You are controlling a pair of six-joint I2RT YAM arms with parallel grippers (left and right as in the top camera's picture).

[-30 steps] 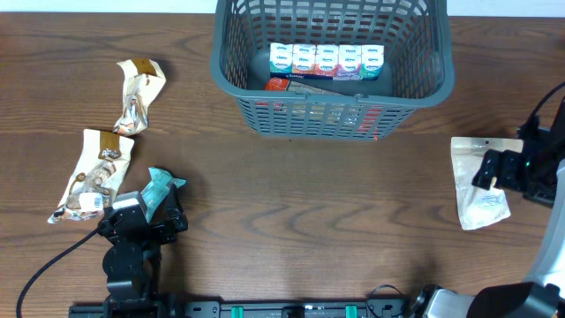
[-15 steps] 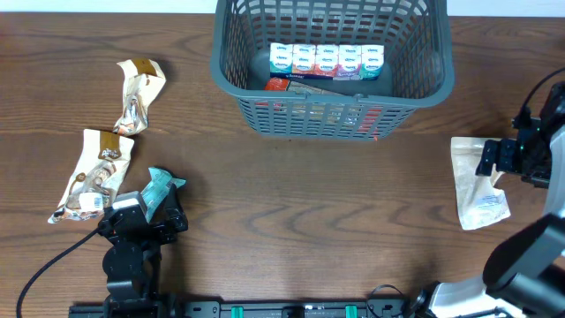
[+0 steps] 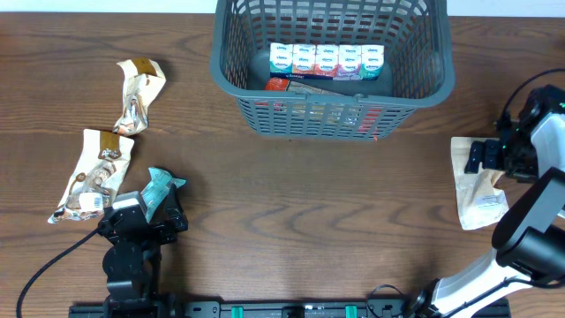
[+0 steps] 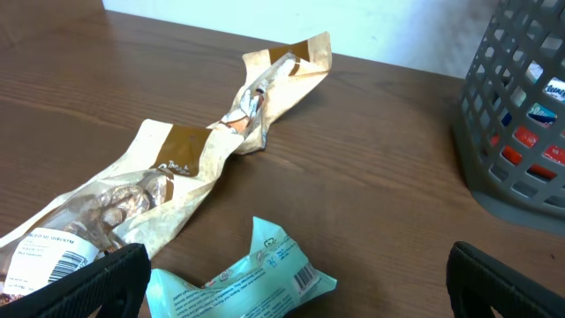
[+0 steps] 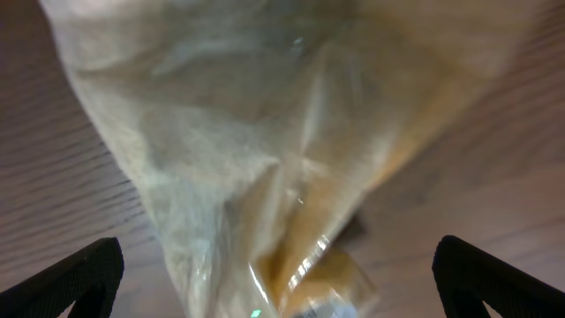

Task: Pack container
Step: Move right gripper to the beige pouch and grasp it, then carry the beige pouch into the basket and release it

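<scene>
Right claw (image 3: pixel 475 159) spread wide, clamping nothing. Pale pouch (image 5: pixel 265 132) lies flat on the tabletop (image 3: pixel 353 221) directly under it, between the fingers, long axis running near-to-far. Basket (image 3: pixel 300 119) sits ahead of this claw and well to its left. Left claw (image 3: pixel 146 210) likewise spread, teal packet (image 4: pixel 256 274) between its fingers, well apart from the pouch. Judgement: the pouch is the right arm's pick.

Robot lab test bench. Dark brown wood-grain surface (image 3: pixel 291 203) has a black mounting rail with green clips (image 3: pixel 291 310) along the near edge, a black robot arm (image 3: pixel 126 261) standing at it and a loose black cable (image 3: pixel 40 269) trailing off. Behind, plain white wall (image 4: pixel 397 31). Props laid out: dark grey slotted plastic basket (image 3: pixel 231 75), crumpled tan snack pouches (image 3: pixel 132 93).
</scene>
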